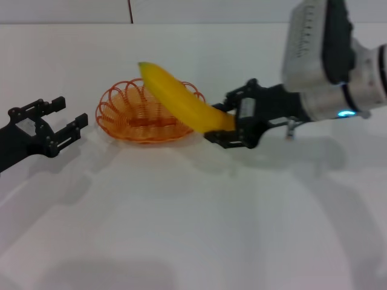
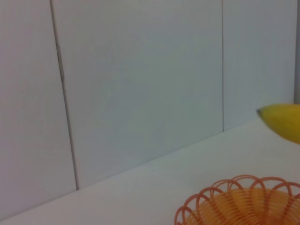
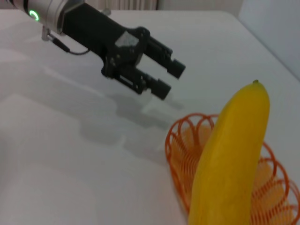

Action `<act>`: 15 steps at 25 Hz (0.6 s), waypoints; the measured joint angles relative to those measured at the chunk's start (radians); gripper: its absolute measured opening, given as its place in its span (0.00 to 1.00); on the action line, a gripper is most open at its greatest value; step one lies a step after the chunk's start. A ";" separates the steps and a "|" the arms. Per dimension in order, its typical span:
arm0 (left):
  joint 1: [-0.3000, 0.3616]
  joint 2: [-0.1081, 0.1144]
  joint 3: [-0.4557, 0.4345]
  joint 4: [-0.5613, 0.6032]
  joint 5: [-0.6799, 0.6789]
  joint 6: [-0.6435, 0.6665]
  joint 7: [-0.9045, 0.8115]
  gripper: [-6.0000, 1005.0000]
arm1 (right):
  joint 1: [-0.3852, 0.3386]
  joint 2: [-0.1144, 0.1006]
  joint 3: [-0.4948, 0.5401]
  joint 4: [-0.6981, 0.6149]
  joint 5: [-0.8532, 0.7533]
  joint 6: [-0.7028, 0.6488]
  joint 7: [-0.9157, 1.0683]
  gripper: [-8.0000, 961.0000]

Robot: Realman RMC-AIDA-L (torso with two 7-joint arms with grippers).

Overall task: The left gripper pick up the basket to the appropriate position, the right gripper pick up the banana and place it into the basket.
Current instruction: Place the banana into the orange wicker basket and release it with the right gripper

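One banana end between right gripper fingers.

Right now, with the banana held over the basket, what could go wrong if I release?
The right hand grips the banana by one end only, so it slants across the basket with its far tip past the rim; released here, it may tip out. The open left hand stands clear of the basket, so nothing steadies it against sliding.

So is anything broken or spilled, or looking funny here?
Nothing is broken or spilled. The banana just hangs tilted over the basket, held at one end by the right gripper, so it isn't inside yet. The left gripper waits open beside the basket, not touching it.
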 joint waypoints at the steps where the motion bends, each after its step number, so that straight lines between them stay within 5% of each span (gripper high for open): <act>1: 0.000 0.000 0.000 0.000 0.000 0.000 0.000 0.59 | 0.009 0.000 -0.019 0.007 0.002 0.025 0.000 0.53; 15: -0.015 0.000 0.004 -0.016 0.000 -0.004 0.003 0.59 | 0.128 0.005 -0.226 0.113 0.020 0.298 0.037 0.53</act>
